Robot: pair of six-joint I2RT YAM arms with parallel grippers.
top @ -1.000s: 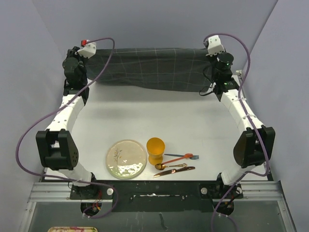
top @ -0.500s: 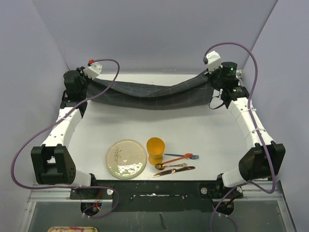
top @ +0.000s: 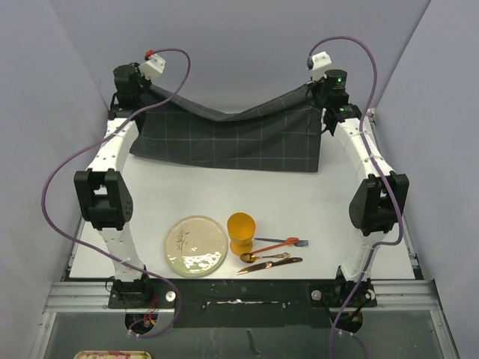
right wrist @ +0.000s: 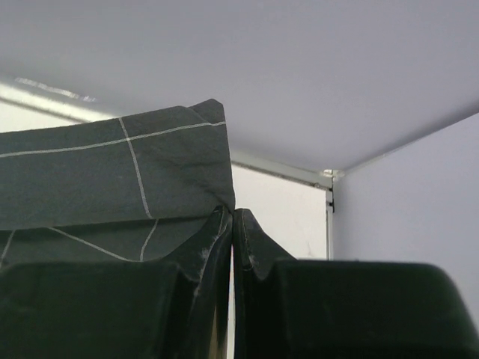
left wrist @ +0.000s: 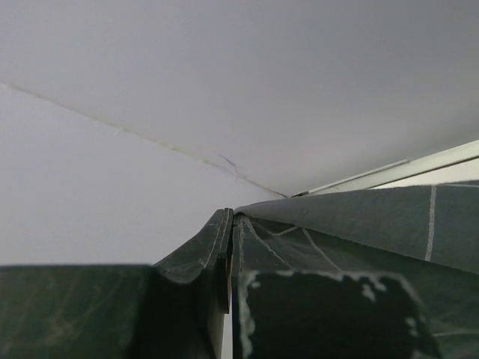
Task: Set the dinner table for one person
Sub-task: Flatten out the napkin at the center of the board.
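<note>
Left end effector (top: 135,81) and right end effector (top: 323,91) each pinch a cloth (top: 224,136) corner, arms held high, far back.

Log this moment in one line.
left claw: shut on cloth | right claw: shut on cloth | cloth: hangs between claws, sagging | plate, cup: near edge

Dinner table (top: 299,196), large, flat, white and rectangular (a metal rail (top: 78,301) along its near edge)

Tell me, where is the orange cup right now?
In the top view, the orange cup stands by the near edge of the table, just right of the round plate, with the cutlery on its other side.
</note>
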